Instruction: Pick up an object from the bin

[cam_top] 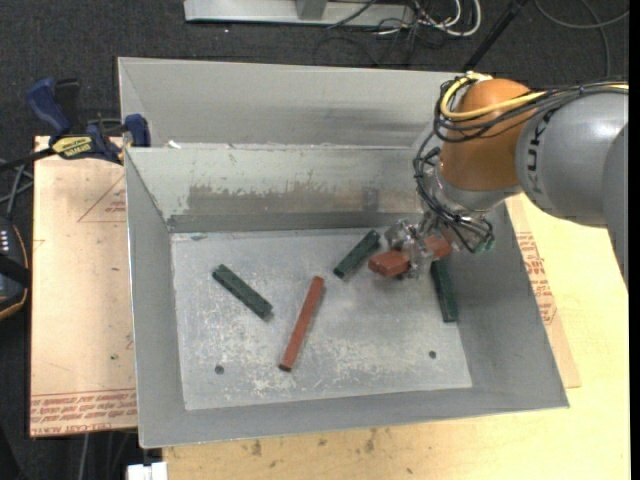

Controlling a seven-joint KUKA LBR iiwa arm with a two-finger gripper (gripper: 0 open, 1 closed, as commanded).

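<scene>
Gripper point(412, 246) is down at the small red block point(387, 264), probably grasping; can't tell if the claw's closed. Next: firm pinch, lift.

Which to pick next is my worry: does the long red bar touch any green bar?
No, the long red bar lies alone, apart from all three green bars.

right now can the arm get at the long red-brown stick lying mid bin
Probably yes: the long red-brown stick lies flat on the bare floor of the grey metal bin, nothing on it; the end effector hangs nearby.
</scene>
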